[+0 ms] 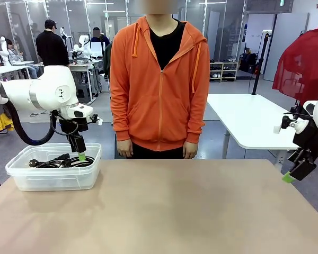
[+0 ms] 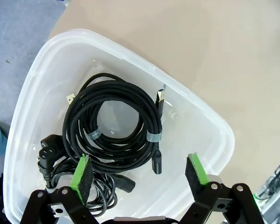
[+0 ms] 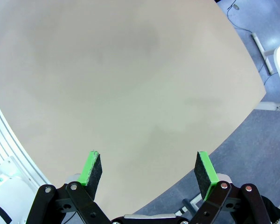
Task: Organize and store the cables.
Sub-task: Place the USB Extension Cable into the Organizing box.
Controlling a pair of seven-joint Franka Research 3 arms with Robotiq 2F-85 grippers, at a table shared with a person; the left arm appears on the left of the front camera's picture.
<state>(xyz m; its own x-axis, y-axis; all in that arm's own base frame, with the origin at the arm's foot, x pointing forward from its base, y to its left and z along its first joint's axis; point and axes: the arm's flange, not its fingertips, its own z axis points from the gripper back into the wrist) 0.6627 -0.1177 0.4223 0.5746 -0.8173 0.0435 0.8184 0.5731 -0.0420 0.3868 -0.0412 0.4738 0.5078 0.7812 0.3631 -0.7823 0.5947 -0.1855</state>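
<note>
From the front, the left hand (image 1: 80,155) hung over the clear plastic bin (image 1: 53,180) at the left end of the surface (image 1: 175,211), fingers spread and nothing in them. The cables (image 1: 61,161) sat coiled inside the bin, which looked like the whole point: one container keeps loose cords from sprawling. The right hand (image 1: 292,174) was parked off the right edge, well away, probably just staying clear. A person in an orange hoodie (image 1: 160,79) stood at the far side, arms down.

In the left wrist view, the left hand (image 2: 140,175) was released right above the bin (image 2: 210,121). The cables (image 2: 114,126) lay as bundled loops on the bottom, one on top of another, so I'd guess storing was about done.

In the right wrist view, the right hand (image 3: 149,168) was wide open over the bare surface (image 3: 121,70), gripping nothing.
</note>
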